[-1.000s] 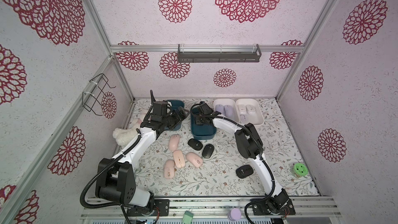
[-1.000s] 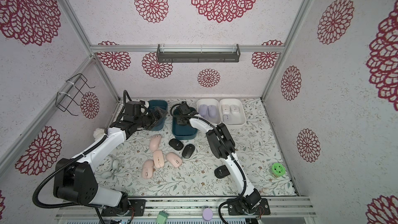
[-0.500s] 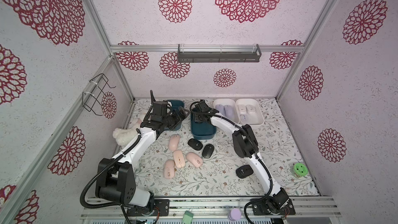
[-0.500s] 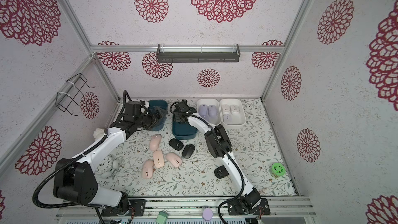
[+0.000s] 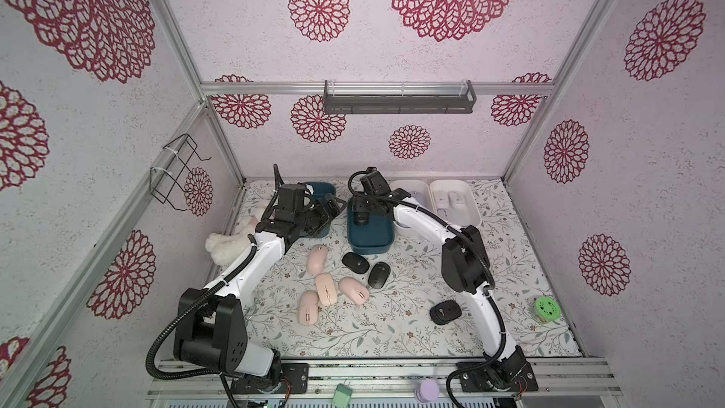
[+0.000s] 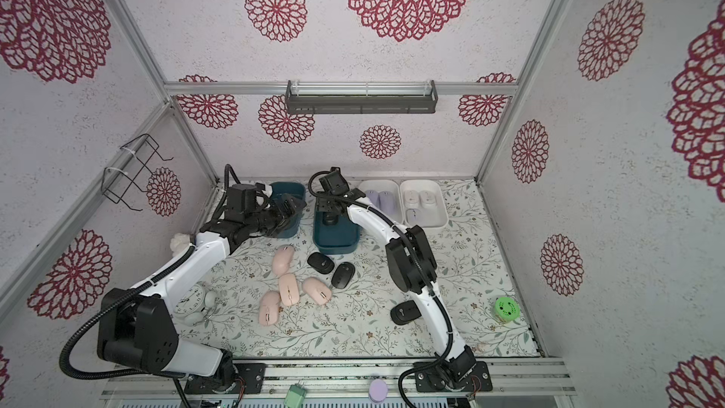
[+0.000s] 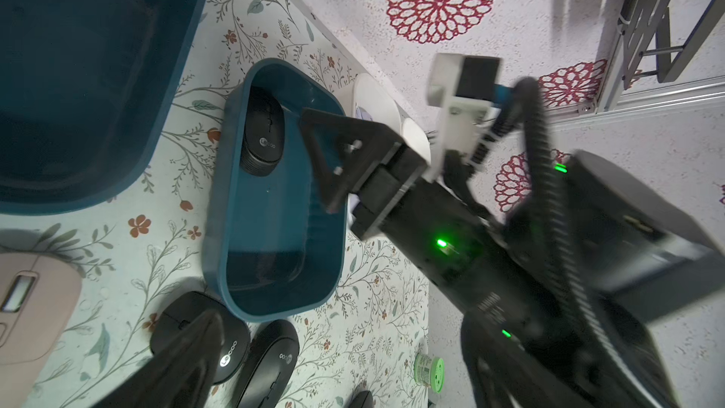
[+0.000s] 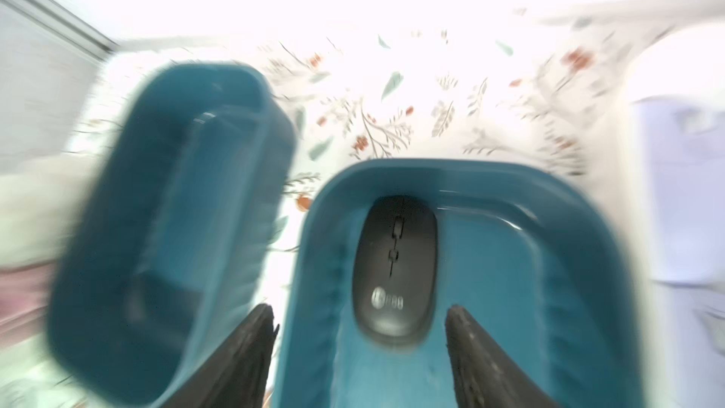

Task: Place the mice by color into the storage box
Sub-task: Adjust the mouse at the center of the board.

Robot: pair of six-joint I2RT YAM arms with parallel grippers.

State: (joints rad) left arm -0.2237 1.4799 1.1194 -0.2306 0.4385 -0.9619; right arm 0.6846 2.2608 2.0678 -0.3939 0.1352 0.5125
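My right gripper (image 8: 359, 310) hangs open over the right-hand teal storage box (image 5: 370, 244). A black mouse (image 8: 394, 268) lies loose on that box's floor, between and beyond the fingertips. My left gripper (image 5: 331, 209) stands wide open and empty over the near end of the left teal box (image 5: 319, 190). Several peach-pink mice (image 5: 326, 288) and three black mice (image 5: 355, 262) lie on the mat in both top views. Lavender mice (image 6: 378, 198) fill one white box, white mice (image 5: 451, 200) another.
A fluffy white plush toy (image 5: 227, 245) lies by the left wall, partly under my left arm. A pale alarm clock (image 6: 192, 304) stands near the left base, a green round container (image 5: 546, 309) at the right edge. A grey shelf (image 5: 398, 98) hangs on the back wall.
My right gripper has opened and let go of the black mouse, which now lies in the teal box. The left arm has not moved.
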